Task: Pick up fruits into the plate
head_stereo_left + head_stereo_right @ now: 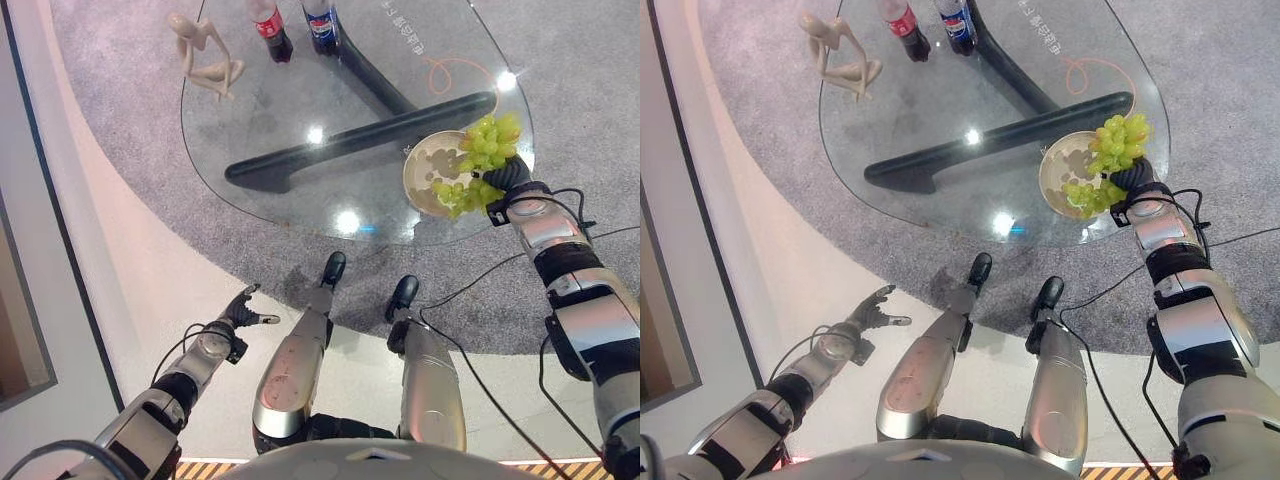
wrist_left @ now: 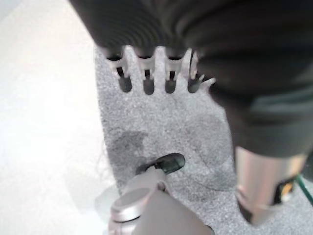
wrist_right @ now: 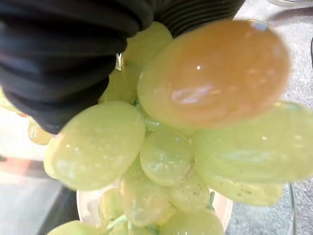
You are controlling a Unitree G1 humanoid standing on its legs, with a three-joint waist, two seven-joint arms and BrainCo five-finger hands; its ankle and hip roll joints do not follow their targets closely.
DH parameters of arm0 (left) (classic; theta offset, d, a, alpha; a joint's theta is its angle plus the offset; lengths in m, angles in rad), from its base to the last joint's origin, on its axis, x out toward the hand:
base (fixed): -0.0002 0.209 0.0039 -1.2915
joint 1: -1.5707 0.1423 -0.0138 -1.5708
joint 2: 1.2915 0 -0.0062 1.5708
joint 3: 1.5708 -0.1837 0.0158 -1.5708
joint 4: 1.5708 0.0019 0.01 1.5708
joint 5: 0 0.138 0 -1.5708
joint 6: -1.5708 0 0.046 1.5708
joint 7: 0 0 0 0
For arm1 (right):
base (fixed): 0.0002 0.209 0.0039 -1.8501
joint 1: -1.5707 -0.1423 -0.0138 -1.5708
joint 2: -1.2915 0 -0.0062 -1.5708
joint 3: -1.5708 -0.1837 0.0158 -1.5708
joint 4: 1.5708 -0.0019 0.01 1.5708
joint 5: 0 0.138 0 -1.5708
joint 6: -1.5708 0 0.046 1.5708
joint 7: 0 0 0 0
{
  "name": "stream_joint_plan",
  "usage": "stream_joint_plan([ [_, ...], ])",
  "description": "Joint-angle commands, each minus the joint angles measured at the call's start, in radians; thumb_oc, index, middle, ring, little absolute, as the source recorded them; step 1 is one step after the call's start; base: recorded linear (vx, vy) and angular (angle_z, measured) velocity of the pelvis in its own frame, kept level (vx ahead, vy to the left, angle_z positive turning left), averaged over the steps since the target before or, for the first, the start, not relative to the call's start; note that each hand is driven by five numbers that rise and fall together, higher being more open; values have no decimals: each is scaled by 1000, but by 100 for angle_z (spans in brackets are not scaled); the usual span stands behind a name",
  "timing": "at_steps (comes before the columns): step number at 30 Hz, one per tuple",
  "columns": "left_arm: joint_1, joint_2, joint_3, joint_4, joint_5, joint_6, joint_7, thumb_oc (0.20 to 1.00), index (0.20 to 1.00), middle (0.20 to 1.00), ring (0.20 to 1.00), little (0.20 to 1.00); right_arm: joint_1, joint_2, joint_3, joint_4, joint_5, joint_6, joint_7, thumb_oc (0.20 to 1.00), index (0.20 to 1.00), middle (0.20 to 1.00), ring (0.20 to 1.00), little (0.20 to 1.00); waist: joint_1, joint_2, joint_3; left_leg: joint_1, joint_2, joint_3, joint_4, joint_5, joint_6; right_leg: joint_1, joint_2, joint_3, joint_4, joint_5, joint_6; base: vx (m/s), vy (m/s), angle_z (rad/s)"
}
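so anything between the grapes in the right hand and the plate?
Nothing visible. The right hand holds the green grapes directly over the plate on the glass table; the grapes all still hang above it. The bottles and figurine sit at the far end.

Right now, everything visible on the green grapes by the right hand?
The green grapes are glossy, oval and pale yellow-green, one tinged amber close up, joined by thin green stems. They form a long bunch held in the air above the round beige plate at the glass table's near right edge, some grapes above it, others spilling past its far rim. The right hand sits at the bunch with its dark cover against the grapes; its fingers are closed on the bunch, holding it up.
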Motion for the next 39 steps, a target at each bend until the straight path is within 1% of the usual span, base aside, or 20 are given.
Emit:
stream_joint_plan([
  [1, 14, -9, -33, -26, -48, -1, 22, 1000, 1000, 1000, 1000, 1000, -99, -63, 71, 10, -35, -8, -37, 200, 200, 200, 200, 200, 4, 8, -30, -54, -54, 75, 169, -191, 56, -19, 23, -14, -23, 11, 5, -19, 48, 3],
  [12, 8, -6, -52, -58, -65, -3, 33, 1000, 1000, 1000, 1000, 1000, -148, -34, 101, 76, -61, 37, -40, 200, 200, 200, 200, 200, 20, 18, -30, -119, -63, 93, 193, -189, 65, -98, 12, -13, 10, 21, 19, -7, 14, 3],
  [13, 6, -7, -57, -62, -69, -6, 37, 1000, 1000, 1000, 1000, 1000, -156, -33, 107, 95, -72, 37, -44, 347, 347, 347, 347, 347, 21, 21, -30, -127, -65, 94, 195, -188, 66, -108, 11, -13, 14, 24, 22, 0, 0, 0],
  [14, 6, -8, -59, -66, -71, -9, 40, 1000, 1000, 1000, 1000, 1000, -161, -33, 110, 103, -73, 39, -47, 862, 862, 862, 862, 862, 22, 23, -30, -129, -66, 95, 195, -187, 67, -112, 11, -12, 15, 24, 23, 0, 0, 0],
  [15, 6, -8, -61, -69, -73, -9, 41, 1000, 1000, 1000, 1000, 1000, -163, -33, 111, 107, -73, 42, -50, 1000, 1000, 1000, 1000, 1000, 22, 24, -30, -130, -66, 96, 196, -187, 67, -114, 10, -11, 17, 24, 23, 0, 0, 0],
  [19, 8, -7, -69, -86, -79, -10, 43, 1000, 1000, 1000, 1000, 1000, -174, -33, 112, 125, -73, 49, -72, 1000, 1000, 1000, 1000, 1000, 23, 28, -30, -145, -69, 101, 204, -188, 69, -134, 7, -7, 24, 28, 27, 0, 0, 0],
  [25, 9, -5, -76, -93, -84, -11, 40, 1000, 1000, 1000, 1000, 1000, -186, -36, 117, 139, -81, 65, -61, 1000, 1000, 1000, 1000, 1000, 22, 30, -30, -149, -70, 109, 207, -190, 72, -142, 6, -3, 28, 30, 30, 0, 0, 0],
  [34, 4, -3, -76, -97, -84, -15, 40, 1000, 1000, 1000, 1000, 1000, -174, -29, 109, 149, -55, 32, -78, 1000, 1000, 1000, 1000, 1000, 19, 26, -30, -143, -67, 116, 207, -192, 76, -141, 9, 1, 31, 32, 32, 0, 0, 0],
  [36, 4, -3, -75, -97, -81, -13, 39, 1000, 1000, 1000, 1000, 1000, -173, -28, 104, 143, -44, 25, -80, 1000, 1000, 1000, 1000, 1000, 17, 25, -30, -135, -66, 116, 203, -193, 76, -133, 10, 2, 27, 31, 32, 0, 0, 0],
  [39, 6, -2, -62, -83, -76, -15, 31, 1000, 1000, 1000, 1000, 1000, -153, -16, 86, 103, 5, 1, -97, 1000, 1000, 1000, 1000, 1000, 8, 15, -30, -96, -61, 118, 190, -198, 75, -100, 16, 8, 17, 29, 30, 0, 0, 0],
])
